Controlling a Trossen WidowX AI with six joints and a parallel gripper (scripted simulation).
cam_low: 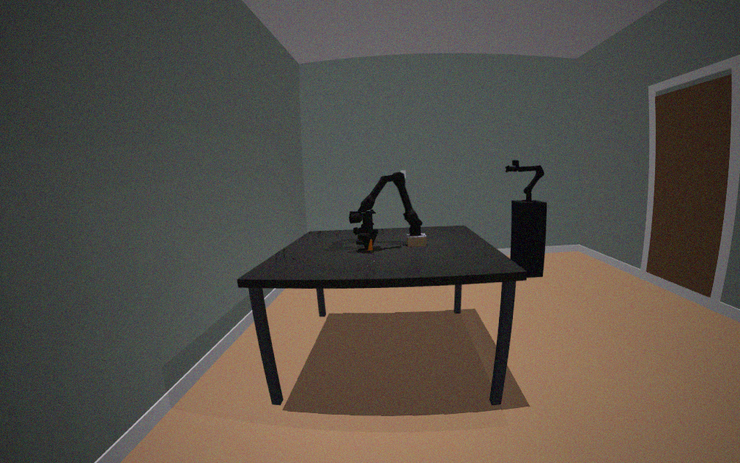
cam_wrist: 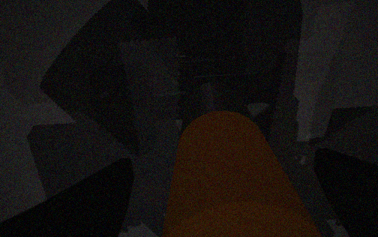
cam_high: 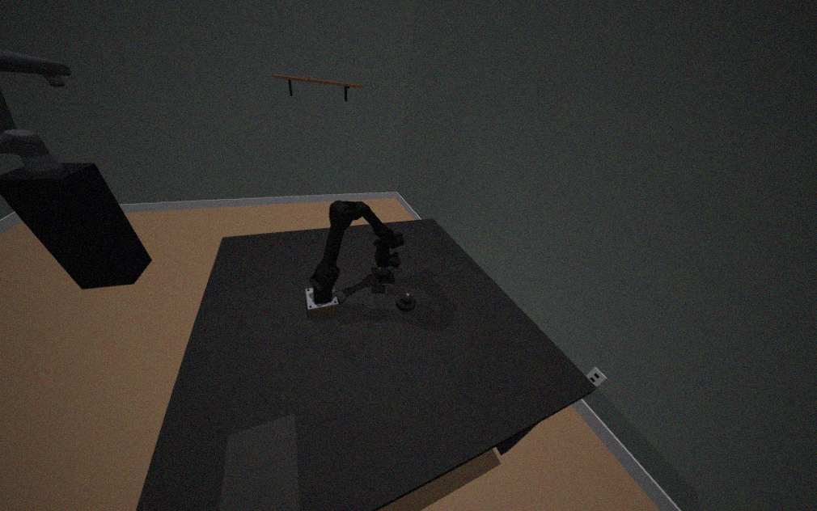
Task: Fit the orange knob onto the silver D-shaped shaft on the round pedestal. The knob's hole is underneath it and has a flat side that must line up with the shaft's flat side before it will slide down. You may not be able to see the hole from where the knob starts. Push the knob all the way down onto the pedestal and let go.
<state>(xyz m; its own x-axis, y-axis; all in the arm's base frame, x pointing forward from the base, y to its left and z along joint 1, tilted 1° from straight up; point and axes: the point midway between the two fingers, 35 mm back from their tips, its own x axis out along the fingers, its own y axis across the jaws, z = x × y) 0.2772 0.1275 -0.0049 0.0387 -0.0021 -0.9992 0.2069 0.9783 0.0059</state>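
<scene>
Claw [cam_high: 378, 289] [cam_low: 366, 245] [cam_wrist: 221, 163] standing wide here, black fingers apart on either side, orange knob [cam_low: 370, 245] [cam_wrist: 229, 169] right between them, clear of both in the wrist view, round pedestal [cam_high: 405, 303] with its shaft [cam_high: 407, 295] bare, just beside the claw on the dark counter [cam_high: 361, 373] [cam_low: 382, 267]

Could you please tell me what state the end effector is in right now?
End effector: open, its fingers apart on either side of the knob.

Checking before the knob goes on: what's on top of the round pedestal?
The silver shaft stands bare on the round pedestal; its flat side is too small to make out.
</scene>
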